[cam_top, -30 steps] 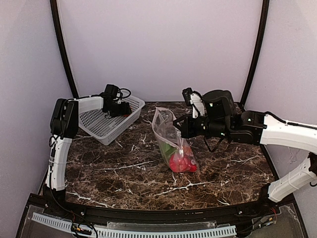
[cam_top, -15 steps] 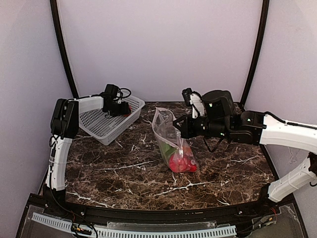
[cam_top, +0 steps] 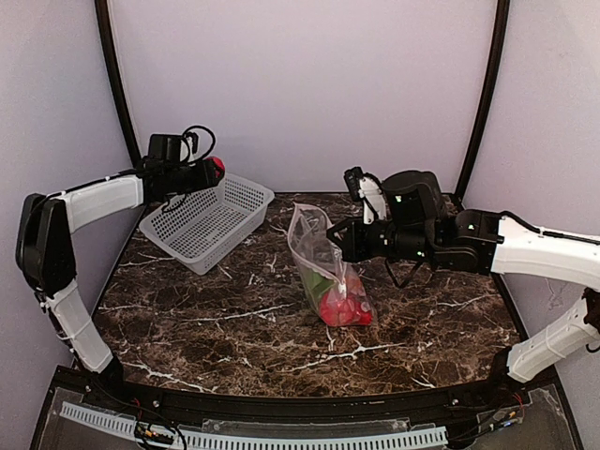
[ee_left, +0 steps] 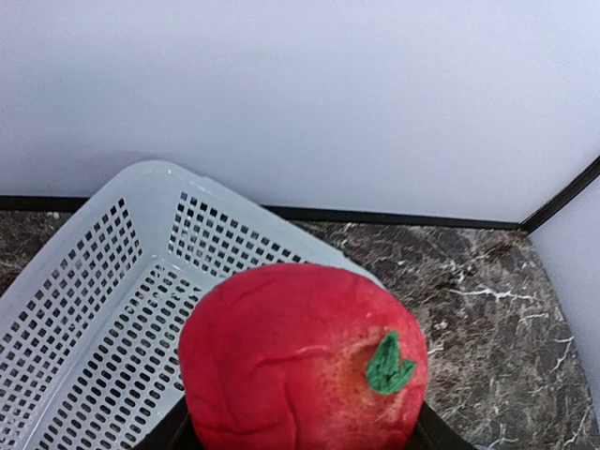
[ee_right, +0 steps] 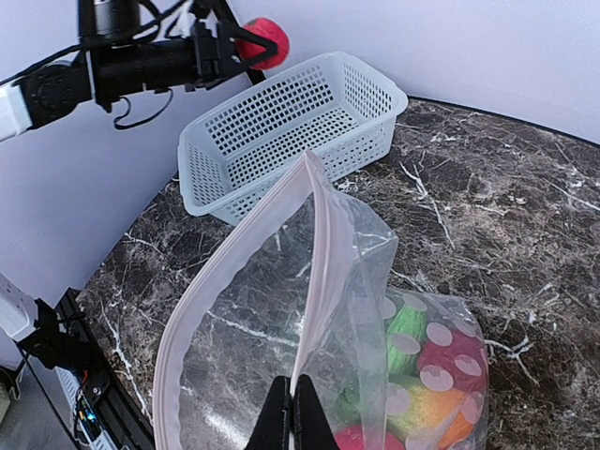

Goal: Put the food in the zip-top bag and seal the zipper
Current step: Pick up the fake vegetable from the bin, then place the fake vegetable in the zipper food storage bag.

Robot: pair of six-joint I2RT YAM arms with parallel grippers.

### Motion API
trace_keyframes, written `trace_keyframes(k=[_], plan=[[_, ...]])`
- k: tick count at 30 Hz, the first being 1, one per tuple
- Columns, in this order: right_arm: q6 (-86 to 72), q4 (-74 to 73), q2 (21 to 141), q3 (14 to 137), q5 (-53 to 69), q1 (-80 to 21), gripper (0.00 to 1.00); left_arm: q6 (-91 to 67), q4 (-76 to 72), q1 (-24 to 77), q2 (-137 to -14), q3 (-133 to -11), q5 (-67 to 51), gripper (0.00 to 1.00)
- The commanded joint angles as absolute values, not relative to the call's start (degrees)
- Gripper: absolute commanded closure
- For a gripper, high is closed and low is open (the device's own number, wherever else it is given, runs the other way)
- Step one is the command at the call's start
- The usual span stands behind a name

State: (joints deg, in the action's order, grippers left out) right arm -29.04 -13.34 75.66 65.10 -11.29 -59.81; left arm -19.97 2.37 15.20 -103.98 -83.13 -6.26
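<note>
Left claw (cam_top: 212,170) closed around red toy tomato (ee_left: 300,361), held in air above far rim of white basket (cam_top: 202,225); zip-top bag (cam_top: 319,253) stands on bench (cam_top: 234,328) near middle, mouth open, other food (cam_top: 342,305) at its bottom; right claw (cam_top: 336,234) pinched tight on bag's rim by zipper (ee_right: 315,272); step judged: tomato transfer to bag; next needs drop through held-open mouth, then sealing; no readable writing or brands.

— What sort of place is this?
— A robot lab booth, not a home. Plain pale walls (cam_top: 300,84) close in a marble-print table (cam_top: 234,319), with black poles (cam_top: 117,89) at the back corners.
— Anything else?
— Two robot arms (cam_top: 534,248) mounted at the near edge, beside a slotted cable duct (cam_top: 253,436) and loose wiring (cam_top: 155,433).
</note>
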Motion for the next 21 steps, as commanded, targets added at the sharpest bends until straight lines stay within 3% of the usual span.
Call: trace_keyframes(k=[1,10,21], plan=[[-29.2,-12.4,75.1,65.4,-10.4,-59.4,1.00,-23.3,-3.3,18.3,-93.5,-73.0,-6.3,0.44],[-29.2,-12.1,74.6,64.9,-10.4,-59.5,1.00,-27.7,-1.0,37.4,-73.9,-63.9,-5.2,0.44],[-29.7,-10.9,74.6,64.6,-8.9,-59.5,1.00,-29.7,6.7,57.5,-74.4,-67.1,-1.2,0.44]])
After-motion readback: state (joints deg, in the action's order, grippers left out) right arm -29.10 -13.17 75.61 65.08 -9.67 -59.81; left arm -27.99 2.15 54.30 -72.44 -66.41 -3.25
